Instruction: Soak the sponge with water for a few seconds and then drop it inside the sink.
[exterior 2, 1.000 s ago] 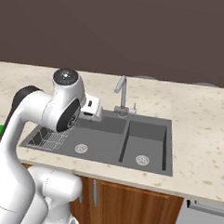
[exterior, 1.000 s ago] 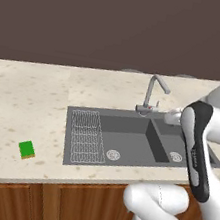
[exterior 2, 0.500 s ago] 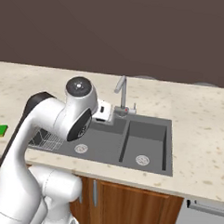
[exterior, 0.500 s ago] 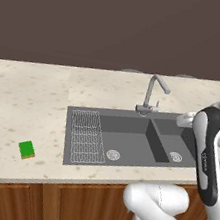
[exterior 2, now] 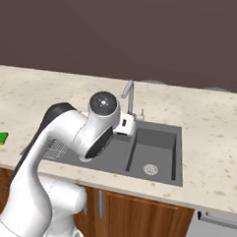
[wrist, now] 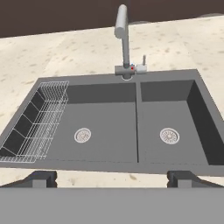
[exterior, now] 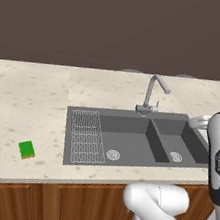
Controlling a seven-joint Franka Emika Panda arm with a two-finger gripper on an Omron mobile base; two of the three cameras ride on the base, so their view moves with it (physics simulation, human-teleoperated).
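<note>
The sponge (exterior: 26,149) is a small green block lying flat on the counter, well left of the sink (exterior: 128,135); it sits at the far left edge in the right base view (exterior 2: 0,138). My gripper (wrist: 111,179) is open with nothing between its fingertips (wrist: 41,178). It hovers over the sink's front rim (wrist: 109,168) and looks across both basins toward the faucet (wrist: 124,39). My hand (exterior 2: 126,125) hangs just in front of the faucet (exterior 2: 127,96), far from the sponge. The water is out of view.
A wire-grid drainboard (wrist: 41,120) fills the left end of the large basin. Round silver drains (wrist: 82,134) (wrist: 169,135) sit in both basins. Beige speckled counter (exterior: 27,103) surrounds the sink, with a dark wall behind. Wooden cabinets (exterior: 65,206) run below.
The arm has swung to the right, and the hand has moved nearer the faucet over the sink. The sponge and sink stay put. The gripper remains open.
</note>
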